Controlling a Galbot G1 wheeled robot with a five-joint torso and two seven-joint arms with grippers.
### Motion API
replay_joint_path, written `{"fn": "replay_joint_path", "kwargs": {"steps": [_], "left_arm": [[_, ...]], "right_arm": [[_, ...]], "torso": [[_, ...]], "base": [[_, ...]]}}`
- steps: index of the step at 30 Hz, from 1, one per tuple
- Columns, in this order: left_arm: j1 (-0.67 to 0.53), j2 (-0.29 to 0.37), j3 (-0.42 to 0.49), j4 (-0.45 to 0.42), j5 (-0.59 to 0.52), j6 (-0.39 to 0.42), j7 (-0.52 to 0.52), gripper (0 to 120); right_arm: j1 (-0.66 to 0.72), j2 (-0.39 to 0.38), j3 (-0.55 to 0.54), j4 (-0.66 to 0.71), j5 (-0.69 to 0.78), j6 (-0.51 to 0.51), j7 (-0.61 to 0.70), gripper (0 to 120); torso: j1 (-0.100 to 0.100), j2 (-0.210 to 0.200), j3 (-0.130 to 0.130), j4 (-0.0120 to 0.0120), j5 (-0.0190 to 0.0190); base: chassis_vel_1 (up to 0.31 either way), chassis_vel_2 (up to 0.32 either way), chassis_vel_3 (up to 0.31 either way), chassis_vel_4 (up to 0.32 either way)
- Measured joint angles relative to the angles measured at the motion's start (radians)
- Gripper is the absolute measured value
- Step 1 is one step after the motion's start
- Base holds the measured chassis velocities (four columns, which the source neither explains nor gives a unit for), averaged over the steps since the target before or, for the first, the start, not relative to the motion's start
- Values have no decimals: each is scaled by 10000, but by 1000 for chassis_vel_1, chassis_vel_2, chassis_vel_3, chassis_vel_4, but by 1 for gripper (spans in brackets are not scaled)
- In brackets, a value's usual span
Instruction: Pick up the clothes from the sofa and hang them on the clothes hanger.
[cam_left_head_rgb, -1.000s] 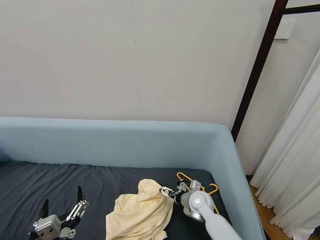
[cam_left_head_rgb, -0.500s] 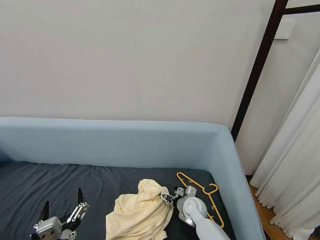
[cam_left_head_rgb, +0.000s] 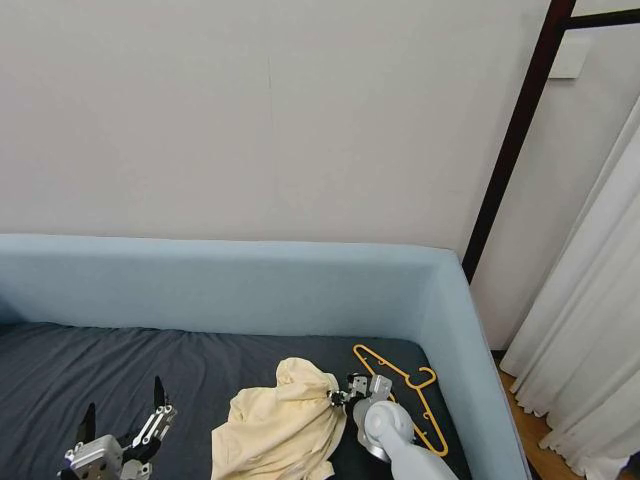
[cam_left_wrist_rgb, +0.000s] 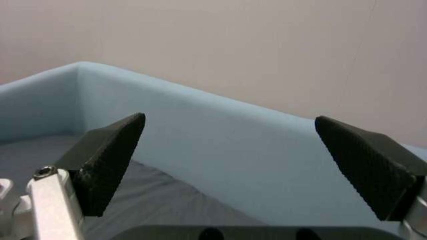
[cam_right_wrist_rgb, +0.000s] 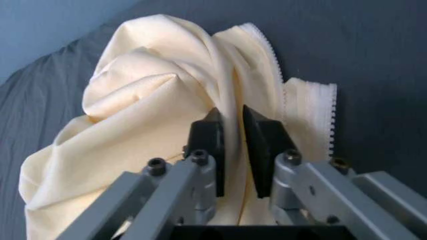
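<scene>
Two claws over a blue sofa (cam_left_head_rgb: 250, 285): the right claw (cam_right_wrist_rgb: 230, 142) pinches a fold of the cream garment (cam_left_head_rgb: 280, 430), an orange hanger (cam_left_head_rgb: 402, 376) just beside; the left claw (cam_left_head_rgb: 124, 402) hangs wide open.

Nothing readable here, no words, brand marks or numbers that I can make out. The cream garment (cam_right_wrist_rgb: 153, 100) is plain cloth with no legible tag. The little pale plate (cam_left_head_rgb: 568, 57) on the wall (cam_left_head_rgb: 300, 120), up around 1 o'clock in the head view, looks blank too.
</scene>
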Motion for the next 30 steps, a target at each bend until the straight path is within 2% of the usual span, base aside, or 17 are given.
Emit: {"fn": "replay_joint_path", "kwargs": {"steps": [3, 7, 8, 10, 17, 20, 24, 26, 30], "left_arm": [[6, -143, 79, -11, 122, -42, -22, 100], [5, -292, 160, -17, 279, -102, -29, 100], [11, -328, 180, -54, 307, -127, -31, 100], [28, -367, 183, -114, 318, -141, -35, 100], [113, -407, 180, -281, 313, -225, -58, 100], [127, -402, 160, -360, 288, -232, -85, 100], [110, -363, 118, -491, 192, -236, -160, 100], [106, -361, 117, -524, 169, -236, -163, 100], [80, -317, 89, -659, 33, -208, -184, 100]], "right_arm": [[-184, -318, -178, 522, -20, 368, -77, 0], [-436, -823, -392, 1319, 23, 1226, -412, 0], [-524, -1109, -542, 1806, 24, 1773, -608, 0], [-587, -1462, -660, 2516, 121, 2179, -713, 0], [-130, -2301, -783, 4410, 688, 2960, -758, 0], [431, -2685, -789, 5135, 1054, 3129, -757, 0], [2262, -3541, -840, 5949, 2105, 3236, -640, 0], [2765, -3759, -881, 5955, 2371, 3236, -610, 0], [5153, -4463, -996, 5440, 3332, 3234, -548, 0]], "torso": [[1, 0, 0, 0, 0], [0, 1, 0, -1, 1], [0, 0, 0, 0, 2], [0, 1, 0, -2, 1], [-1, 1, 0, -1, 0], [0, 0, 1, 0, 2], [0, 1, 1, 0, 0], [-1, 1, 1, 1, 2], [0, 1, 1, 0, 0]], "base": [[0, 0, 0, 0], [0, 0, 0, 0], [0, 0, 0, 0], [0, 0, 0, 0], [0, 0, 0, 0], [0, 0, 0, 0], [0, 0, 0, 0], [0, 0, 0, 0], [0, 0, 0, 0]]}}
